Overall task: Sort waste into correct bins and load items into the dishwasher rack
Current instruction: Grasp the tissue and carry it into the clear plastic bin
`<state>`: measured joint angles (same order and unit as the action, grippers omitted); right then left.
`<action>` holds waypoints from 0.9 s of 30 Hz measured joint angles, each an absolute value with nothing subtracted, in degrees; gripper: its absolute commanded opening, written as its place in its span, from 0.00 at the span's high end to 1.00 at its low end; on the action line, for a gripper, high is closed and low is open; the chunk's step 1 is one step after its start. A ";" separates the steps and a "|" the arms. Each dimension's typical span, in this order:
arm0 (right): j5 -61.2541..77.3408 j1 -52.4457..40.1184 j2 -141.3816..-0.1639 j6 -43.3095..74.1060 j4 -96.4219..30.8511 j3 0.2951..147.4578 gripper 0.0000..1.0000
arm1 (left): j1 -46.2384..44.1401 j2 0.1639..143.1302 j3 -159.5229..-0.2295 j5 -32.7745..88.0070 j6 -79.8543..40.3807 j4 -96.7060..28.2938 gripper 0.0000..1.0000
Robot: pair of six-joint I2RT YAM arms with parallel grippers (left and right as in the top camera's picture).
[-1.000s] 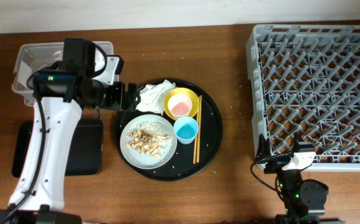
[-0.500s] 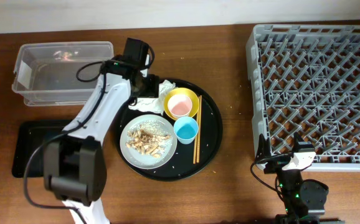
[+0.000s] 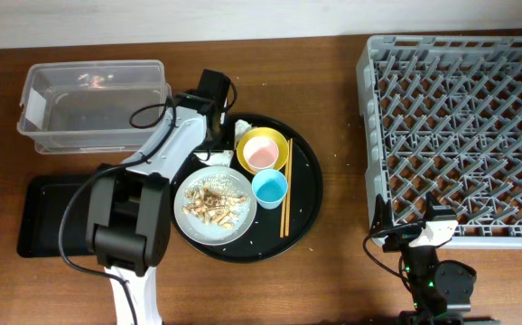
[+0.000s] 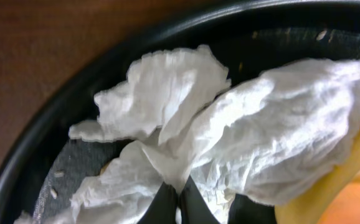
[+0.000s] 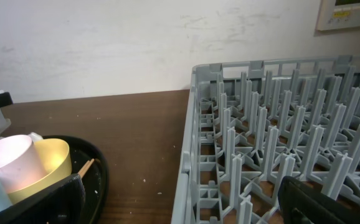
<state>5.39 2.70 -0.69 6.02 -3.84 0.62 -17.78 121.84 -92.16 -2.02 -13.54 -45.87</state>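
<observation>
- The worktop (image 3: 333, 271) is brown wood. The dishwasher rack (image 3: 460, 135) takes up most of its right side, running from the far right corner most of the way to the near edge.
- The clear tub (image 3: 89, 117) sits in the far left corner, with a white label on its left end.
- The round black tray (image 3: 306, 194) is about mid-worktop. Everything dirty is on it.
- The shallow black tray (image 3: 40, 217) is along the left edge, just nearer than the tub.
- My right claw (image 5: 180, 186) is spread wide with nothing in it, down by the near edge, just beside the rack's near left corner.
- The grey plate (image 3: 234, 230) is on the near left part of the round tray, with tan food scraps (image 3: 211, 200) piled on it.
- The yellow bowl (image 3: 282, 143) is on the far side of the round tray, with the pink cup (image 3: 261, 155) inside it.
- The napkin (image 4: 198, 124) is crumpled on the tray's far left part, up against the bowl.
- My left claw (image 4: 179, 196) is pinched tight on a fold of it.
- The blue cup (image 3: 270, 188) is just near-side of the bowl, touching the plate.
- The chopsticks (image 3: 286, 199) lie side by side just right of the blue cup.
- A few rice grains (image 4: 54, 193) are loose on the tray next to the napkin.
</observation>
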 measured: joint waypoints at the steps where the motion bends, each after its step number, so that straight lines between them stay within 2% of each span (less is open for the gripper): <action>1: 5.39 2.70 -0.69 6.04 -3.84 0.62 0.02 | -17.78 121.54 -92.16 -1.98 -13.54 -47.00 0.99; 7: 5.41 2.70 -0.69 6.02 -3.81 0.62 0.02 | -17.78 104.66 -92.16 -1.91 -14.61 -52.18 0.99; 12: 5.41 2.70 -0.69 6.02 -3.84 0.62 0.02 | -17.58 101.03 -92.16 -2.57 -14.61 -51.90 0.99; 14: 5.39 2.70 -0.69 5.98 -3.84 0.62 0.02 | -14.63 100.57 -93.03 -3.38 -14.66 -51.90 0.99; 17: 5.39 2.70 -0.67 6.00 -3.84 0.62 0.02 | -7.88 97.25 -94.45 -4.82 -15.31 -42.94 0.99; 21: 5.41 2.70 -0.69 6.00 -3.84 0.62 0.02 | -2.28 99.66 -95.04 -16.03 -15.70 -36.18 0.98; 22: 5.41 2.70 -0.64 6.02 -3.81 0.62 0.02 | -1.30 102.02 -95.07 -17.96 -15.68 -34.98 0.94; 23: 5.39 2.70 -0.69 6.00 -3.84 0.62 0.02 | 0.25 105.69 -95.07 -19.77 -15.68 -34.44 0.39; 24: 5.39 2.70 -0.69 6.02 -3.84 0.62 0.02 | 1.74 108.64 -95.04 -20.64 -15.86 -34.44 0.03; 27: 5.41 2.70 -0.69 6.02 -3.84 0.62 0.02 | 4.71 111.39 -95.04 -21.58 -16.05 -35.27 0.01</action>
<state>5.41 2.70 -0.69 6.02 -3.84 0.62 4.71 111.39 -95.04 -21.58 -16.05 -35.27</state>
